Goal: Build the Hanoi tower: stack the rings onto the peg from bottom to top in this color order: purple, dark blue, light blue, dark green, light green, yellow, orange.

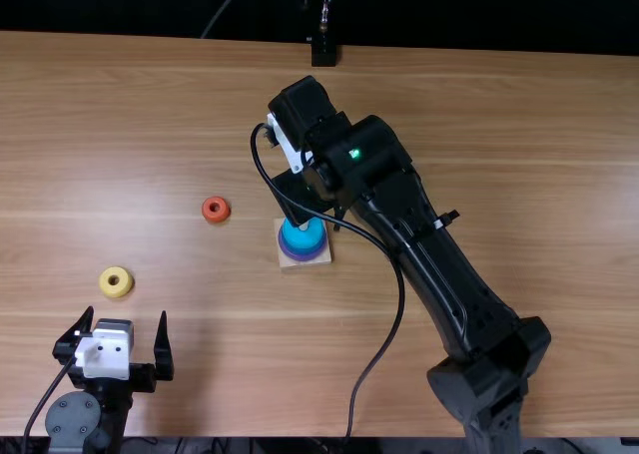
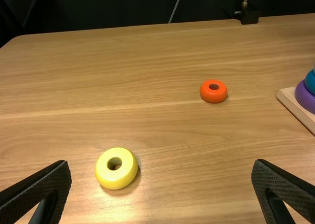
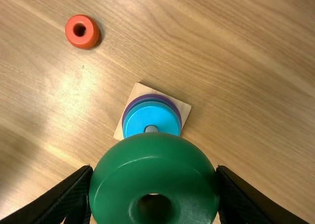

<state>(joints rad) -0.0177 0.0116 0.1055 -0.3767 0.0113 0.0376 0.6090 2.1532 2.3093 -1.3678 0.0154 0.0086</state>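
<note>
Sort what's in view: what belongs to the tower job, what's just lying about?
Job:
dark green ring, between the right jaws
purple ring, dark blue ring, light blue ring on the peg and base
yellow ring, orange ring, loose

Other:
black stand at the far edge of the table

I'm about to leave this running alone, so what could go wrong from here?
The green ring in the right gripper could catch on the peg if its hole isn't lined up before lowering. Gripped by its outer sides, it might also tilt and jam, or knock the light blue ring.
</note>
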